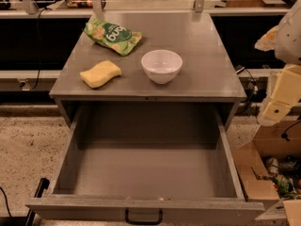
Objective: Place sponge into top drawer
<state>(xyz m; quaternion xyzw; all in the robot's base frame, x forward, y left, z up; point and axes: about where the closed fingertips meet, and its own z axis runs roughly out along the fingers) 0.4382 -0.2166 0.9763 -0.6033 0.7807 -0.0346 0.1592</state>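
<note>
Left of the white bowl (161, 66) lies our sponge (100, 74), long axis running crosswise.
Our gripper (281, 100) hangs far right of the bowl; we cannot tell its state.

Gripper (281, 100) partly beyond right edge

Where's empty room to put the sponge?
The open top drawer looks bare inside. On the table, right of the white bowl is free. The left is crowded: sponge, green bag. The claw hangs far right.
</note>
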